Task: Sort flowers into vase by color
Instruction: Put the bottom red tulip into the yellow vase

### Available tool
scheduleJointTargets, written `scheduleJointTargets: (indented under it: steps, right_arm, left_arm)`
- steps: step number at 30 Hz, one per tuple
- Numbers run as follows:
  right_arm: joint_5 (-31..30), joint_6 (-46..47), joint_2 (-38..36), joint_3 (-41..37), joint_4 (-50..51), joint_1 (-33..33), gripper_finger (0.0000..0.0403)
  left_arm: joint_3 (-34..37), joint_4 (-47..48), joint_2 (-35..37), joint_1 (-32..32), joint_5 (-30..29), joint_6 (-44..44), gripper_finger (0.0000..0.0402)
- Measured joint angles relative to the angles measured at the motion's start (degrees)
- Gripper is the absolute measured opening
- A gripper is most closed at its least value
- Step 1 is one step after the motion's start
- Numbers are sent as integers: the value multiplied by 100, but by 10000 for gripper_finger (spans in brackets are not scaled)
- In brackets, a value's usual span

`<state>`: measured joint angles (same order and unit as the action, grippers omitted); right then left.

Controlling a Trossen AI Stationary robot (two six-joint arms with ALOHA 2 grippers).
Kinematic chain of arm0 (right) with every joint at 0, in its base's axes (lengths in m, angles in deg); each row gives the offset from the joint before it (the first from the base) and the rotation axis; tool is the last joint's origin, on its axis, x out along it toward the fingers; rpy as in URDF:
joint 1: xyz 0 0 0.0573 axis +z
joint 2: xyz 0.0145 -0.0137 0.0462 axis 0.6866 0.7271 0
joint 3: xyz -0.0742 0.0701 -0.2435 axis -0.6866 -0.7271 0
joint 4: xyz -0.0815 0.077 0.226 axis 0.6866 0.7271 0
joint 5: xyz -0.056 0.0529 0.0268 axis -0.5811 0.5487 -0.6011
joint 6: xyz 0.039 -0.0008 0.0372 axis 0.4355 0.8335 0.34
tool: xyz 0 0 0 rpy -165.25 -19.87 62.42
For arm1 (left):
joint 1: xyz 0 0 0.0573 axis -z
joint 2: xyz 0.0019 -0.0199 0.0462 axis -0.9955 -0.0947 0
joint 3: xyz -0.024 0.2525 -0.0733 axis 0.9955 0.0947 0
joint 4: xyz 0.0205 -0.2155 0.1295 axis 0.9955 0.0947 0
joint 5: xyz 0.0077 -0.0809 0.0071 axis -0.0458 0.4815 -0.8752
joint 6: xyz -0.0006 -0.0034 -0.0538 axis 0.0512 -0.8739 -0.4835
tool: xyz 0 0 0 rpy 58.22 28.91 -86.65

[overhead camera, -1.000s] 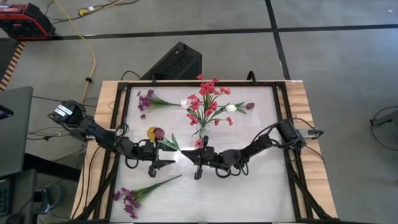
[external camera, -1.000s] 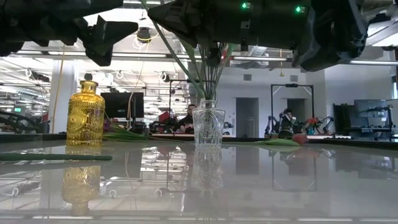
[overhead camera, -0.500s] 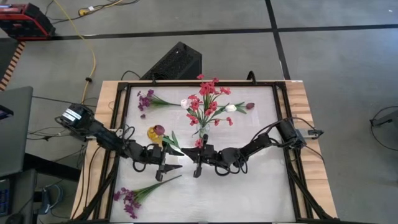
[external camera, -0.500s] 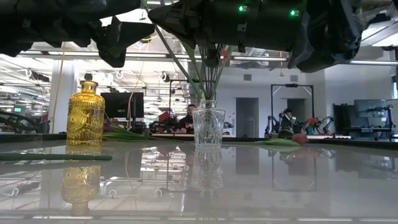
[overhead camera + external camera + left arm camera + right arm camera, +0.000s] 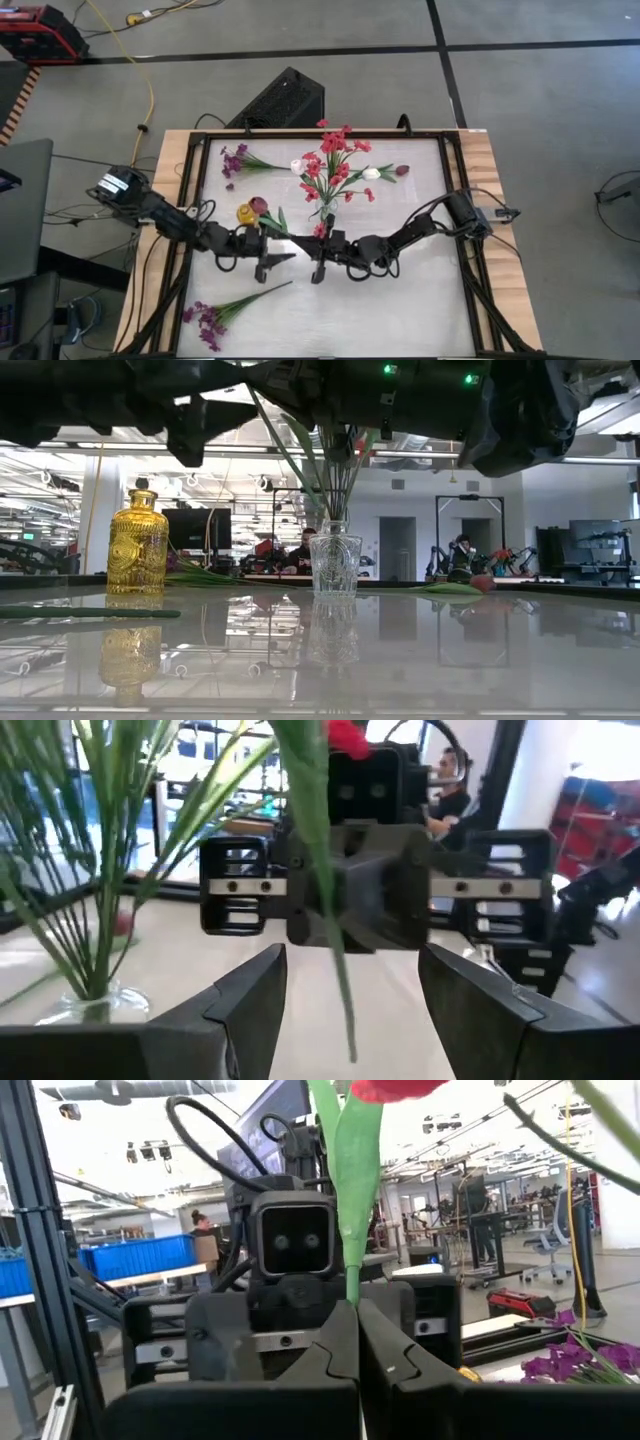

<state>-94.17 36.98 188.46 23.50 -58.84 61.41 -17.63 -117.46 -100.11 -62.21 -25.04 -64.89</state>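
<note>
My right gripper (image 5: 308, 256) (image 5: 357, 1315) is shut on the green stem of a dark maroon bud flower (image 5: 258, 205), near the table's middle. My left gripper (image 5: 280, 260) (image 5: 352, 960) faces it from the left, open. The stem's lower end (image 5: 345, 1010) hangs in the gap between the left fingers and touches neither. The bud sits beside the mouth of the yellow vase (image 5: 243, 213) (image 5: 137, 545). The clear vase (image 5: 326, 211) (image 5: 335, 565) holds several red-pink sprigs (image 5: 335, 160). My right gripper pinches the flower's stem (image 5: 352, 1285) between its two fingertips, coming level from the table's right with the fingers across the stem. The flower is lifted clear and stands roughly upright. It tilts toward the far left, bud above and free stem end below the fingers.
Purple sprigs lie flat on the table at far left (image 5: 235, 160) and near left (image 5: 210, 318). White buds (image 5: 297, 166) (image 5: 371, 173) and a maroon bud (image 5: 402, 170) lie near the clear vase. A black box (image 5: 285, 100) sits beyond the far edge.
My left arm has moved toward the table's right, bringing its gripper closer to the right gripper and the held stem. The maroon bud has shifted slightly toward the far edge. My right gripper has stayed about where it was.
</note>
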Motion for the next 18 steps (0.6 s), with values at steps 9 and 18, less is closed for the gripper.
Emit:
scheduleJointTargets:
  steps: [9, 18]
  right_arm:
    - [233, 46, 0, 0, -13, -87, 16]
    - [252, 12, -2, 0, -29, -137, 16]
  left_arm:
    - [-2, -4, 0, -412, 809, -510, 217]
    - [-2, -8, 0, -518, 907, -392, 151]
